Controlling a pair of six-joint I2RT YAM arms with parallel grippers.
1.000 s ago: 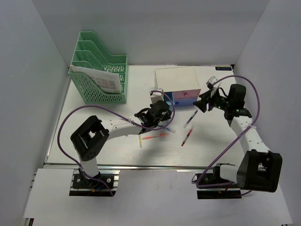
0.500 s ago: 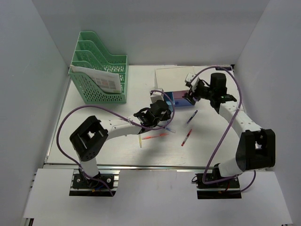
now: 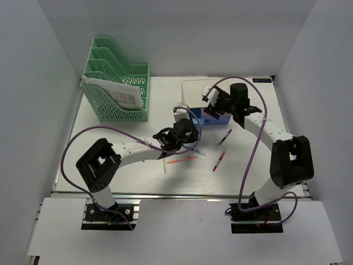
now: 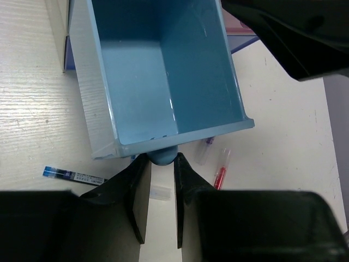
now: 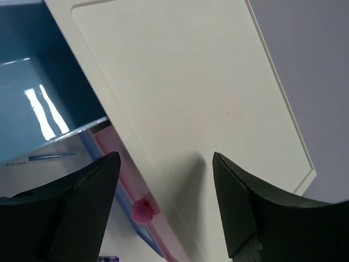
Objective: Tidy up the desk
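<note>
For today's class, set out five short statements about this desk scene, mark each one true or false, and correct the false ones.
1. The left fingers are closed on the round blue knob of the blue plastic drawer. True.
2. The blue plastic drawer holds several pens. False: the left wrist view shows it empty.
3. The right fingers stand open above the white drawer box, holding nothing. True.
4. The green mesh file rack lies on its side at the front edge. False: it stands upright at the back left, with paper in it.
5. A red pen lies on the white desk. True.
</note>
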